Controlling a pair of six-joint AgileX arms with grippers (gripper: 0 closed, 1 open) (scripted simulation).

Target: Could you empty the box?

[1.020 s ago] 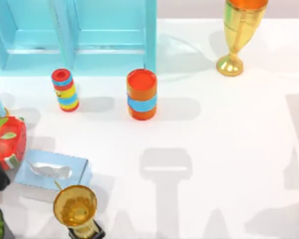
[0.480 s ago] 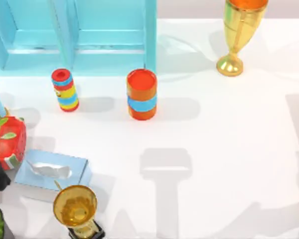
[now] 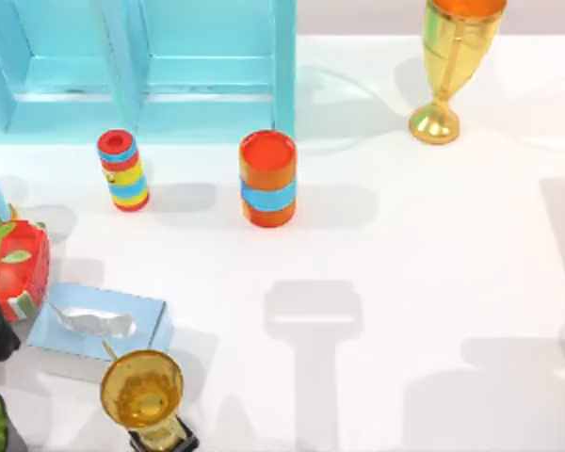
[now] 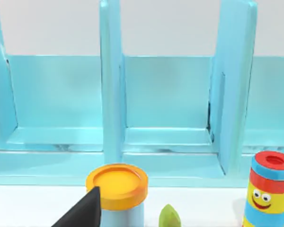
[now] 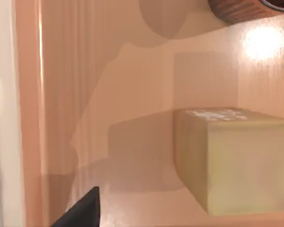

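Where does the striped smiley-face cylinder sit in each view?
Top view: the striped cylinder stands left of the orange can, in front of the blue shelf.
Left wrist view: the cylinder stands before the shelf.
Right wrist view: faces the tan box and pale block instead.
Shared landmark: the blue shelf.

No readable text, label, brand or number is found on anything in view. The one sign to be noted is a drawn face, two eyes and a smiling mouth, printed on the yellow band of the striped cylinder (image 4: pixel 267 194). Pale marks are seen on top of the block (image 5: pixel 236 161) in the right wrist view, but they cannot be read.
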